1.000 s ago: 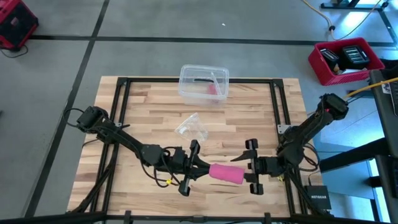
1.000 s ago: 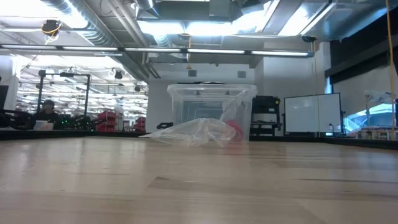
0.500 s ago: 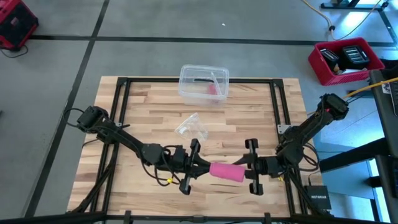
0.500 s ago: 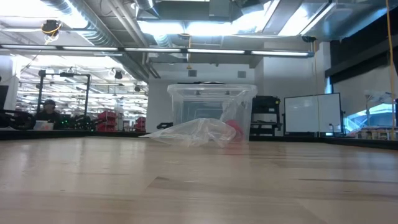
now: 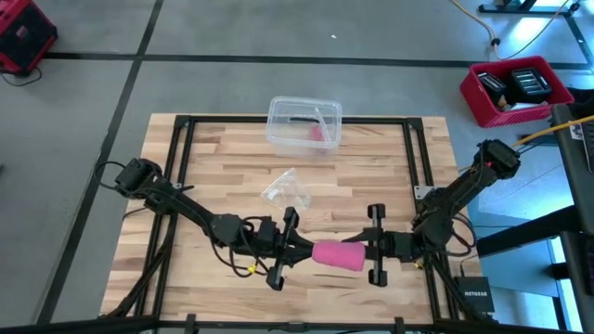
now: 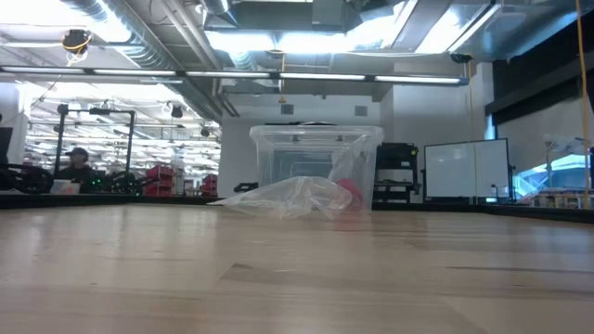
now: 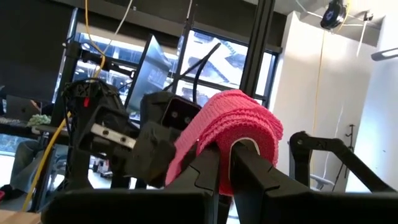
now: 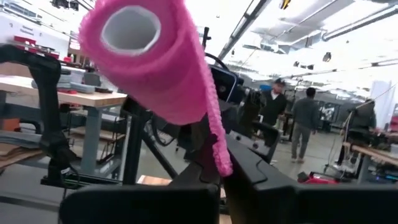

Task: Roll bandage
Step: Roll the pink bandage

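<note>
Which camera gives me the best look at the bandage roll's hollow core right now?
The right wrist view: the bandage faces the camera end-on, its hollow core open to view. The left wrist view shows its layered wraps from the other end, the high view only a pink cylinder between both grippers, and the low view nothing of it.

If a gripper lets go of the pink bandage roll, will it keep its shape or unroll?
The bandage is probably soft: its knit fabric sags where the right gripper pinches it. A loose tail hangs down in the right wrist view, so it may unroll. As a hollow cylinder, it would likely roll on the table.
</note>
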